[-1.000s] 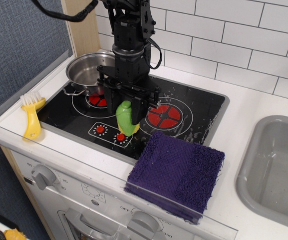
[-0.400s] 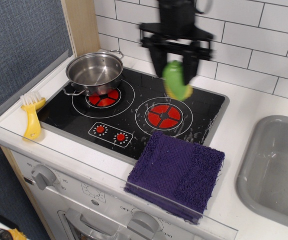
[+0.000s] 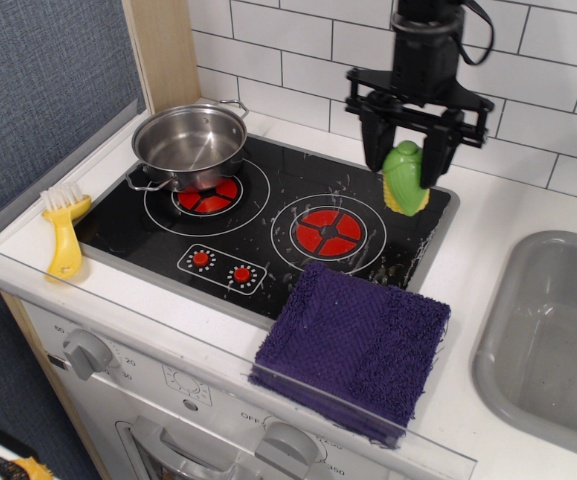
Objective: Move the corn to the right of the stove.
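The corn (image 3: 404, 178), green husk with yellow kernels at its lower end, hangs upright in my gripper (image 3: 406, 166), whose two black fingers are shut on its sides. It is held over the back right corner of the stove (image 3: 268, 225), a glossy black cooktop with two red burners and two small red knobs. I cannot tell if the corn's lower end touches the stove surface.
A steel pot (image 3: 190, 142) sits on the left burner. A purple cloth (image 3: 358, 340) lies at the stove's front right. A yellow brush (image 3: 66, 232) lies left of the stove. A grey sink (image 3: 558, 340) is at the right, with white counter (image 3: 473, 235) between.
My gripper lifted the corn from the stove's front middle near the knobs and carried it back and right, then lowered it over the stove's back right corner.
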